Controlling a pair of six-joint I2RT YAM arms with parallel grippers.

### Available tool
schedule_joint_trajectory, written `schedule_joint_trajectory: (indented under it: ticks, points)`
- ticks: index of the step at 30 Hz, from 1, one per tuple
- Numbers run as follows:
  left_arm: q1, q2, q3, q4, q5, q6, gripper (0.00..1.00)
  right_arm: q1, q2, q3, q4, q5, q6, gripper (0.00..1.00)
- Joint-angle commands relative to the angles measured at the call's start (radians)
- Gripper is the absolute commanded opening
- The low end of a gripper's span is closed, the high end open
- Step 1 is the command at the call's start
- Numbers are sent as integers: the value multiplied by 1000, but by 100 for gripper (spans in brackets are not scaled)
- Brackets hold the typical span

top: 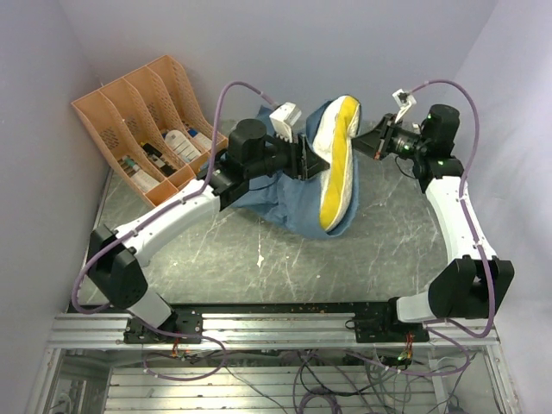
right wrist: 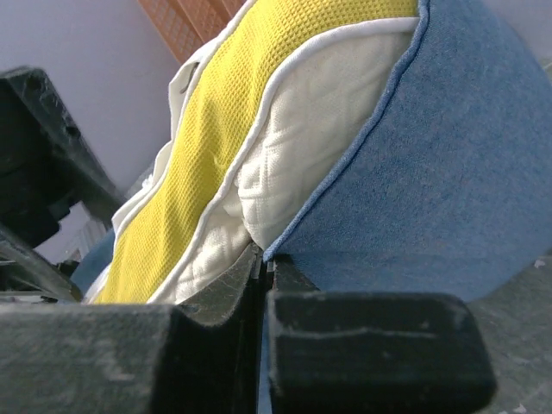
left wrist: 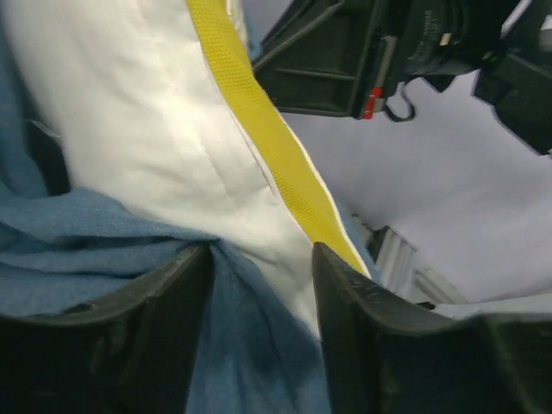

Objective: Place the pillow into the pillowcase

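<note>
The pillow (top: 338, 164) stands on edge at the table's far middle, its yellow edge up and its white quilted sides showing. The blue pillowcase (top: 276, 203) wraps its lower and left part. My left gripper (top: 309, 157) presses against the pillow's left side. In the left wrist view its jaws (left wrist: 261, 259) stand apart, with the pillowcase (left wrist: 86, 250) and the white pillow (left wrist: 155, 129) lying loose between them. My right gripper (top: 369, 143) is at the pillow's right side. In the right wrist view it (right wrist: 266, 259) is shut on the hem of the pillowcase (right wrist: 431, 190), right beside the pillow (right wrist: 302, 147).
An orange slotted file organizer (top: 147, 129) with small items stands at the back left. Purple walls close in the table on three sides. A metal rail (top: 276, 323) with both arm bases runs along the near edge. The table top (top: 259, 267) is grey marbled.
</note>
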Motion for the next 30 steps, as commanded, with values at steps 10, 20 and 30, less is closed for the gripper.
schedule_joint_trajectory:
  ticks: [10, 20, 30]
  points:
    - [11, -149, 34, -228, -485, 114, 100, 60, -9, -55, 101, 34, -89, 0]
    - [30, 60, 96, -175, -249, 56, 99, 62, -24, -65, 55, 34, -127, 0]
    - [28, 87, -6, 56, -40, -83, 99, 74, -13, -73, 9, 40, -173, 0]
